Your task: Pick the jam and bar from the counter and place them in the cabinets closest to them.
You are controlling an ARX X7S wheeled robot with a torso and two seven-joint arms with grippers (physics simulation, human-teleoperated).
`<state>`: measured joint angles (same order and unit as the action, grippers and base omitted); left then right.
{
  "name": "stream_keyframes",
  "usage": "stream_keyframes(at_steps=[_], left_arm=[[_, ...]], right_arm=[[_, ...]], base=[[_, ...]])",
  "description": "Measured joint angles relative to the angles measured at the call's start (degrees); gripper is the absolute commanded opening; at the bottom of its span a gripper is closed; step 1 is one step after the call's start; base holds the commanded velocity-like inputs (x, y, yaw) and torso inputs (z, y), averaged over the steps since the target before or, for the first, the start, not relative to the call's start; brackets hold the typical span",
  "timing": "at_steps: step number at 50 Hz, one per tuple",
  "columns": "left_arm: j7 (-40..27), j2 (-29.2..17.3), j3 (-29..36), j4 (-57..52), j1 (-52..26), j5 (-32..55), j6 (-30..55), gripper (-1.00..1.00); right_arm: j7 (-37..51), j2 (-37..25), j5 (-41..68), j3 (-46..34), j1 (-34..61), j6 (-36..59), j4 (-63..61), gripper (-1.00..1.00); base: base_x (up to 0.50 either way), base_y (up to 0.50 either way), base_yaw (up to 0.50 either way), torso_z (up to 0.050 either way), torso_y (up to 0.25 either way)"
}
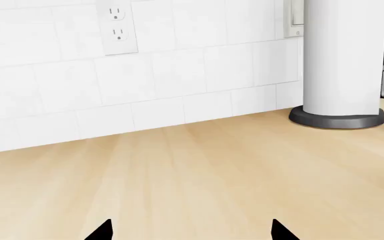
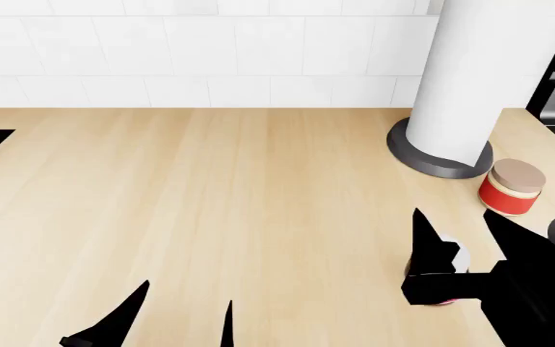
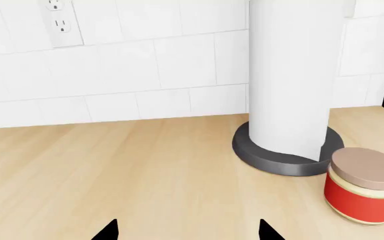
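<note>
the right gripper (image 2: pixel 458 238) has its fingers spread above the jam (image 2: pixel 459 259) standing on the surface (image 2: pixel 258 202) near a tan-lidded jar (image 2: pixel 512 186), while the left gripper (image 2: pixel 183 314) hovers open.

A tall white paper-towel roll (image 2: pixel 465 72) stands on a dark round base (image 2: pixel 439 160) at far right — a tan-lidded, red-banded jar (image 2: pixel 512 186) just beside it.
</note>
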<state>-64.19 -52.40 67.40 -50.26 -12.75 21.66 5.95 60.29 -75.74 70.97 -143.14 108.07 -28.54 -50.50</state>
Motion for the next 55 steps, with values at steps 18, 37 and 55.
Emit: stream_keyframes(at_steps=[18,37,55], left_arm=[[0.1,0.3,-0.1,-0.5,-0.2,0.1,0.7,1.00],[0.1,0.3,-0.1,-0.5,-0.1,-0.1,0.6,1.00],[0.2,0.3,-0.2,-0.2,0.1,-0.1,0.1,1.00]], right_arm=[[-1.0,1.6,-0.2,-0.5,-4.2,-2.0,2.6,1.00],[-1.6,3.4,-0.4,-0.6,-9.2,-5.0,5.8,1.00],[-2.7,4.6,1.1,0.2,-11.8,-7.0,9.3,1.00]], base=[[0.00,0.00,0.00,0.000,0.000],[0.00,0.00,0.00,0.000,0.000],[0.00,0.00,0.00,0.000,0.000]])
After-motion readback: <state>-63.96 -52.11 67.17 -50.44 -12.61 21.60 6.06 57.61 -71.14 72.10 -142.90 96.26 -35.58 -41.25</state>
